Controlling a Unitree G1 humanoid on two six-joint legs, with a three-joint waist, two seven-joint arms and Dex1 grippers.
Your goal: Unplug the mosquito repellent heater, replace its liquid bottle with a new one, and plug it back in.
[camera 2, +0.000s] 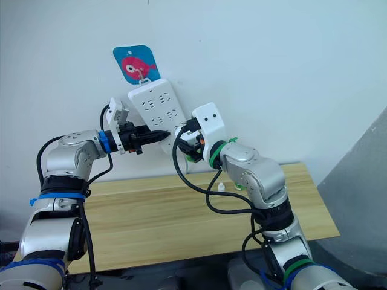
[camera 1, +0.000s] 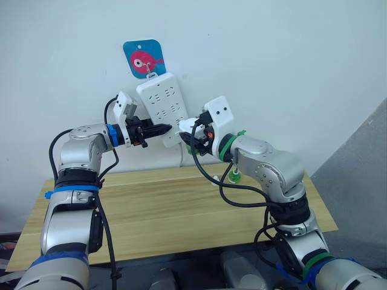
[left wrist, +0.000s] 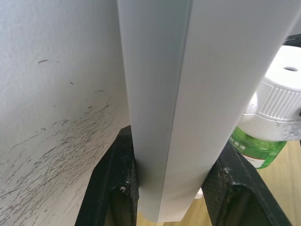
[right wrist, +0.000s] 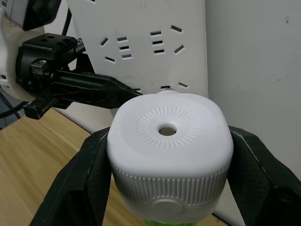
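At frame centre, our left gripper (left wrist: pixel 171 197) is clamping the power strip (camera 1: pixel 163 107) while our right gripper (right wrist: pixel 169 183) is gripping the mosquito repellent heater (right wrist: pixel 170 157); we should be keeping its prongs square to the sockets.

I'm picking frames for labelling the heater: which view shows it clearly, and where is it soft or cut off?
Right wrist view: mosquito repellent heater sharp, evenly lit, no glare. Left wrist view: power strip looms close and soft; the heater is cropped at the edge. Left eye view: heater small, largely hidden behind the right gripper.
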